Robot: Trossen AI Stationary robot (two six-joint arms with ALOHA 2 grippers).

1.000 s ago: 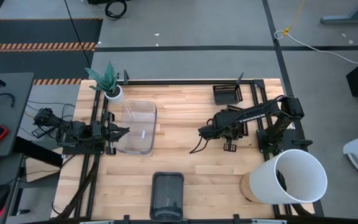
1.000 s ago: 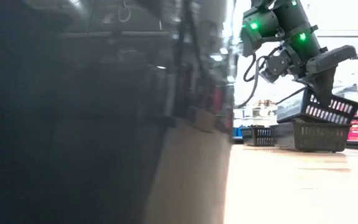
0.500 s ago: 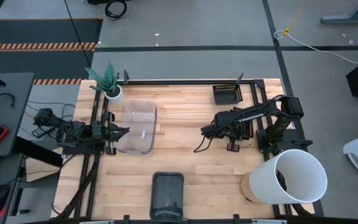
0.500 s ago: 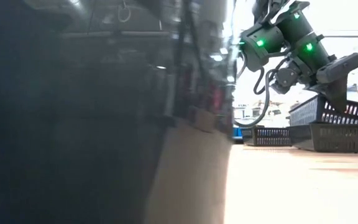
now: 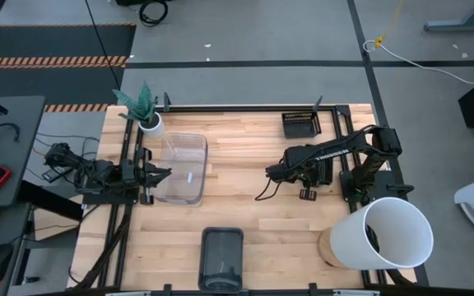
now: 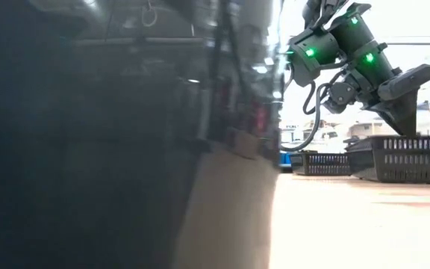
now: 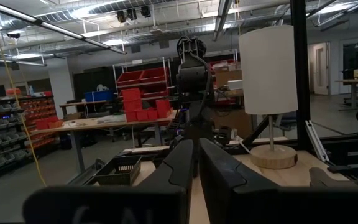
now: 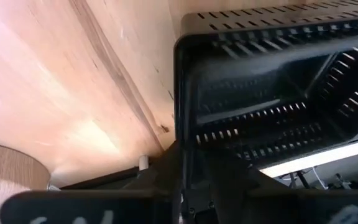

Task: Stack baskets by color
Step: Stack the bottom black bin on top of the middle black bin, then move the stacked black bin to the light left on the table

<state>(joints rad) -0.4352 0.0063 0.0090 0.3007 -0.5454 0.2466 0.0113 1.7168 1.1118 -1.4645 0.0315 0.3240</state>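
Two black slotted baskets sit nested on the table, the upper one [image 6: 399, 142] level inside the lower one [image 6: 400, 169]. My right gripper [image 6: 404, 128] points steeply down onto the upper basket's rim, its fingers slightly open astride one wall [image 8: 180, 93]. In the high view the right arm hides this stack. A third black basket [image 5: 300, 123] rests on its base near the far edge. A clear basket [image 5: 183, 168] stands at the left, with my left gripper [image 5: 164, 173], shut, beside its left wall. A dark grey basket [image 5: 221, 256] sits at the near edge. My right gripper comes at the upper black basket from above, slanting, one finger inside and one outside its end wall [image 8: 180, 140]. I cannot tell whether the fingers touch the wall. The basket rests level in the lower basket.
A big white table lamp [image 5: 392, 233] stands at the near right corner on a wooden disc. A small white plant pot [image 5: 150, 124] stands at the far left. Bare wood lies between the clear basket and the right arm.
My right gripper has sunk toward the table and gone a little toward the right edge with the upper black basket. That basket hung tilted above the lower one; now it lies level, nested in it.
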